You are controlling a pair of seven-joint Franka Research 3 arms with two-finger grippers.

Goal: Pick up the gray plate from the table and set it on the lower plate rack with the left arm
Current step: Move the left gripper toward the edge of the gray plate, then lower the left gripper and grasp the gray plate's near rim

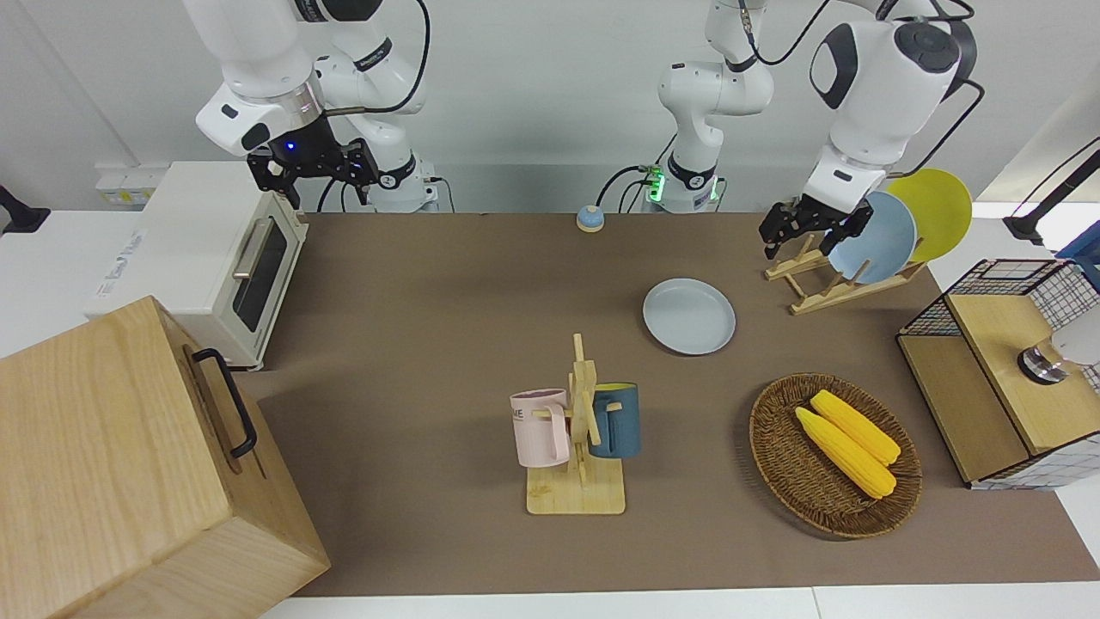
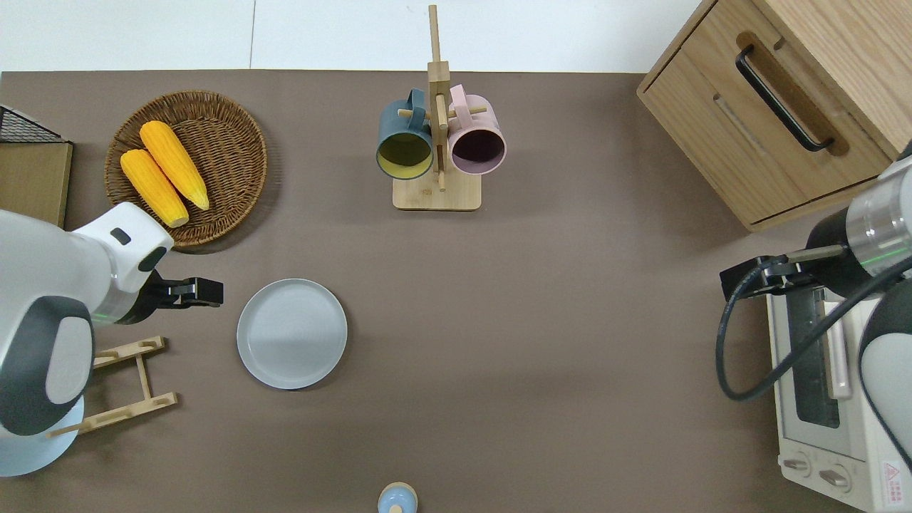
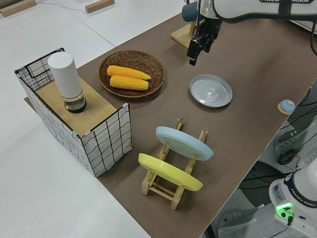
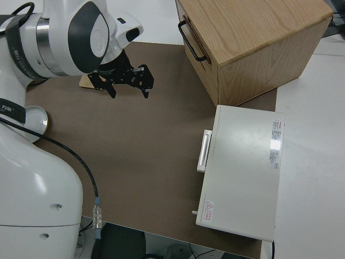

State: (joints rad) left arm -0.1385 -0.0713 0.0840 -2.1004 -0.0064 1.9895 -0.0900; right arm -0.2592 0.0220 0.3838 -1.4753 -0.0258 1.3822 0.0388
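Plate first: the gray plate [image 2: 292, 333] lies flat on the table [image 2: 570, 356], between the lower plate rack [image 2: 121, 385] and the table's middle, nearer to the robots than the wicker basket [image 2: 187, 168] of corn and untouched by either arm. The rack already carries a sky-blue plate [image 3: 184, 143] and a yellow plate [image 3: 170, 172] in its slots, and the slots toward the gray plate look free. The left gripper [image 2: 203, 292] hangs in the air over bare mat just beside the plate's rim, holding nothing; whether its fingers are spread or closed I cannot tell. I judge this the approach step, with the pick not yet begun. The next move calls for coming over the rim, dropping low and pinching the shallow edge, since a flat plate offers little else to grasp. The right arm is parked, its gripper [image 4: 128, 81] released. Readable writing is scant: "FRANKA" on the left arm's link in the left side view, and faint lettering on the toaster oven [image 1: 215, 258] and pink mug [image 1: 541, 427] that I cannot make out.
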